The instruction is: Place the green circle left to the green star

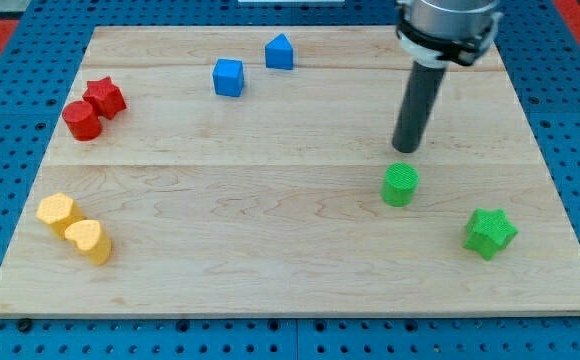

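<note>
Wooden board (270, 280) on blue pegboard (0, 330); my tip (406, 150), no jaws, just above green circle (401, 185), green star (490, 233) right.

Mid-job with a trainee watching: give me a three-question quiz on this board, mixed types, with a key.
1. True or false: my tip touches the green star.
2. Which block is nearest my tip? A) blue cube B) green circle C) red star
3. Fill in: the green circle lies toward the view's ____ of the green star.

Key: 1 false; 2 B; 3 left.
</note>
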Motion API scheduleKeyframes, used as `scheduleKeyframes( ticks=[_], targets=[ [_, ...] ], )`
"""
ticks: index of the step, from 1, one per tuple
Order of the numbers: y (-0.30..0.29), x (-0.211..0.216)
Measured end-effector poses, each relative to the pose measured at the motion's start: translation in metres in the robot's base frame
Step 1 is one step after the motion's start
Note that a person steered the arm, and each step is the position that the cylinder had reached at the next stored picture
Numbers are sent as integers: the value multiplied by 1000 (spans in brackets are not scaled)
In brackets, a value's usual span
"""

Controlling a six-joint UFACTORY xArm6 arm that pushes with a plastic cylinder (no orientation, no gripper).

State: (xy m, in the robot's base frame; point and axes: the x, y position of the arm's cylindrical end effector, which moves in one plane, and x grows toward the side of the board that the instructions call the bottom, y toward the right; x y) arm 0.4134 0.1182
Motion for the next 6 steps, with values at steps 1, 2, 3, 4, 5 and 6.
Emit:
scheduleKeyframes(
  ticks=[1,2,3,4,5,6],
  targets=[
    [-29,23],
    [4,48],
    [-9,69],
    [6,88],
    [-22,94],
    [-112,57]
  ],
)
